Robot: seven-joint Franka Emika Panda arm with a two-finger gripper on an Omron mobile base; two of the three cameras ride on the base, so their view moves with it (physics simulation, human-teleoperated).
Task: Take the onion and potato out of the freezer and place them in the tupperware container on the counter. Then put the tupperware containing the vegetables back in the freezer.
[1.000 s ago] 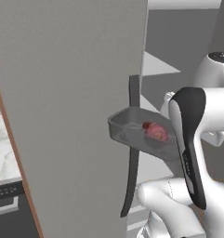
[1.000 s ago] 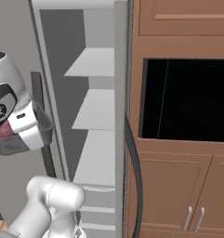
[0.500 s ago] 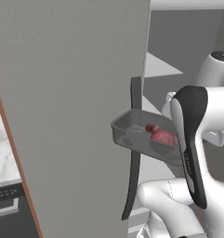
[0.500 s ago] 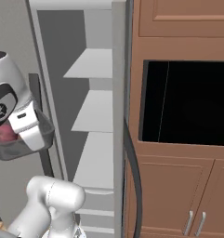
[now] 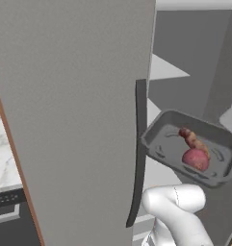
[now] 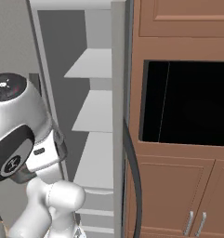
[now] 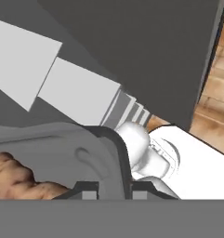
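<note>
The dark grey tupperware container (image 5: 161, 144) hangs in the air just right of the open freezer door's (image 5: 74, 120) edge and its dark handle (image 5: 139, 153). Inside it lie the red-pink onion (image 5: 195, 158) and, behind it, the tan-brown potato (image 5: 191, 138). In the hand view my gripper (image 7: 114, 188) is shut on the container's rim (image 7: 114, 153), one fingertip on either side of the wall. The potato (image 7: 18, 183) shows at the lower left of that view. The freezer's pale shelves (image 6: 99, 111) stand open ahead.
Brown wooden cabinets (image 6: 178, 23) with a black oven opening (image 6: 187, 102) flank the freezer on the right. The marble counter (image 5: 1, 158) and a dark appliance front (image 5: 11, 204) lie left of the door. My white arm (image 6: 25, 139) rises at the left of the right base view.
The container with both vegetables has moved right, away from the door handle and toward the freezer's opening. The forearm has swung out of the left base view.
</note>
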